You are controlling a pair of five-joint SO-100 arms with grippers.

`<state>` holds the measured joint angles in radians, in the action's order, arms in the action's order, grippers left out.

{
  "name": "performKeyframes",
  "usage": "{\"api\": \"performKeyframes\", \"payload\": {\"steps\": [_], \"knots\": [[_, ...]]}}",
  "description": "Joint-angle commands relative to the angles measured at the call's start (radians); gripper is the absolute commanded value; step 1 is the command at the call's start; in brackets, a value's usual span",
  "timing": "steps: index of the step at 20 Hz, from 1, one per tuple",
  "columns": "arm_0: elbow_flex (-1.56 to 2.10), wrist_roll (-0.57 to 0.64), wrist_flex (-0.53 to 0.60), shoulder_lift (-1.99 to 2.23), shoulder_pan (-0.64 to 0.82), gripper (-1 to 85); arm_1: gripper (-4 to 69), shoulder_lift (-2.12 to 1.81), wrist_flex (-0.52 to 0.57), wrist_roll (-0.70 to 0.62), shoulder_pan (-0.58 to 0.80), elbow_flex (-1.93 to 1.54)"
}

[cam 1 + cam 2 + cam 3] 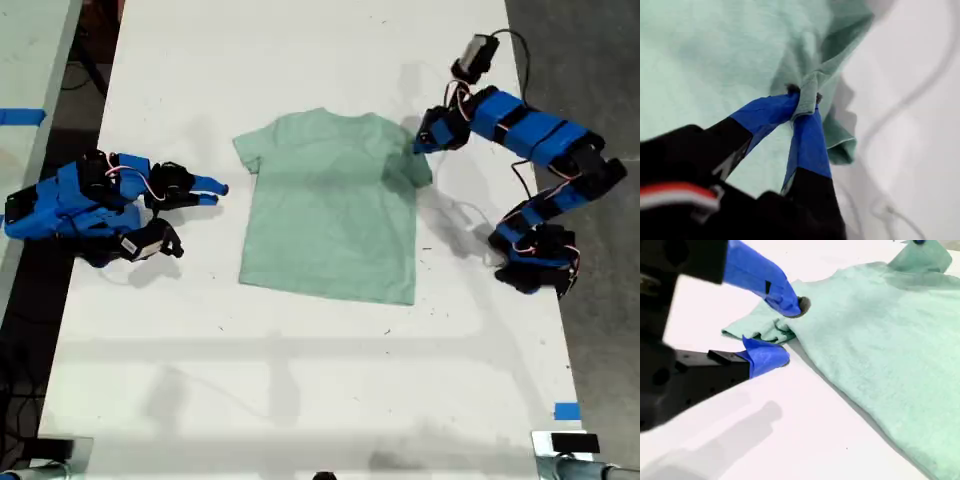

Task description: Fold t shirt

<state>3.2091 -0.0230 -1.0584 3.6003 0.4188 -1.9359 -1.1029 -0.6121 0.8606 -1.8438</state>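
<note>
At the middle of the white desk [300, 380] the t shirt [330, 205] lies flat. My first claw [805, 100] is clamped on its sleeve at the exterior view's right. My second claw [785, 332] stands apart, straddling the opposite sleeve's edge, not gripping.

Legible text, labels, brands, numbers, signs: none found in any view. The t shirt [330, 205] is plain mint green, with no print or tag showing. The counter [300, 400] carries no writing. Blue tape pieces [566, 411] beside the counter are blank. Arm casings show no readable marking.
</note>
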Motion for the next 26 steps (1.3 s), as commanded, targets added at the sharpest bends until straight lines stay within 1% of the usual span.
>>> {"api": "performKeyframes", "payload": {"steps": [1, 2, 3, 4, 5, 7, 8, 9, 10, 12, 13, 15, 16, 17, 18, 19, 20, 21, 22, 23, 26], "knots": [[0.002, -0.018, -0.003, 0.005, 0.008, 12.3, 0.2, -0.034, 0.0, 0.023, -0.235, 0.221], [0.002, -0.018, -0.003, 0.005, 0.008, 12.3, 0.2, 0.006, 0.011, 0.015, -0.305, 0.281], [0.002, -0.018, -0.003, 0.005, 0.008, 12.3, 5.6, 0.038, 0.017, 0.017, -0.351, 0.318], [0.002, -0.018, -0.003, 0.005, 0.008, 12.3, 18.7, 0.049, 0.015, 0.017, -0.371, 0.333], [0.002, -0.018, -0.003, 0.005, 0.008, 12.3, 23.5, 0.031, -0.025, 0.034, -0.36, 0.339], [0.002, -0.018, -0.003, 0.005, 0.008, 12.3, 24.2, -0.101, -0.146, 0.097, -0.245, 0.267], [0.002, -0.018, -0.003, 0.005, 0.008, 12.3, 23.9, -0.209, -0.178, 0.124, -0.181, 0.175], [0.002, -0.018, -0.003, 0.005, 0.008, 12.3, 22.9, -0.327, -0.186, 0.14, -0.138, 0.061], [0.002, -0.018, -0.003, 0.005, 0.008, 12.3, 1.2, -0.44, -0.184, 0.144, -0.123, -0.057], [0.002, -0.018, -0.003, 0.005, 0.008, 12.3, 0.1, -0.629, -0.156, 0.186, -0.189, -0.299], [0.002, -0.018, -0.003, 0.005, 0.006, 12.3, 0.1, -0.73, -0.11, 0.23, -0.242, -0.443], [0.002, -0.018, -0.003, 0.005, 0.009, 12.3, 0.1, -0.966, 0.023, 0.299, -0.325, -0.753], [0.002, -0.018, -0.003, 0.005, 0.006, 12.3, 0.1, -1.1, 0.087, 0.305, -0.342, -0.911], [0.002, -0.018, -0.003, 0.005, 0.006, 12.3, 2.0, -1.25, 0.115, 0.302, -0.344, -1.075], [0.002, -0.018, -0.003, 0.005, 0.009, 12.3, 2.0, -1.453, 0.061, 0.308, -0.321, -1.232], [0.003, -0.018, -0.003, 0.005, 0.009, 12.3, 2.0, -1.58, -0.098, 0.351, -0.305, -1.247], [0.002, -0.018, -0.003, 0.006, 0.006, 12.3, 2.0, -1.574, -0.124, 0.362, -0.354, -1.213], [0.002, -0.018, -0.003, 0.006, 0.005, 12.3, 2.0, -1.575, -0.046, 0.357, -0.364, -1.247], [0.002, -0.018, -0.003, 0.006, 0.008, 12.3, 2.0, -1.575, -0.04, 0.347, -0.337, -1.256], [0.002, -0.018, -0.003, 0.006, 0.009, 12.3, 2.0, -1.575, -0.071, 0.348, -0.322, -1.256], [0.002, -0.018, -0.003, 0.006, 0.006, 12.3, 2.0, -1.575, -0.078, 0.357, -0.331, -1.255]]}}
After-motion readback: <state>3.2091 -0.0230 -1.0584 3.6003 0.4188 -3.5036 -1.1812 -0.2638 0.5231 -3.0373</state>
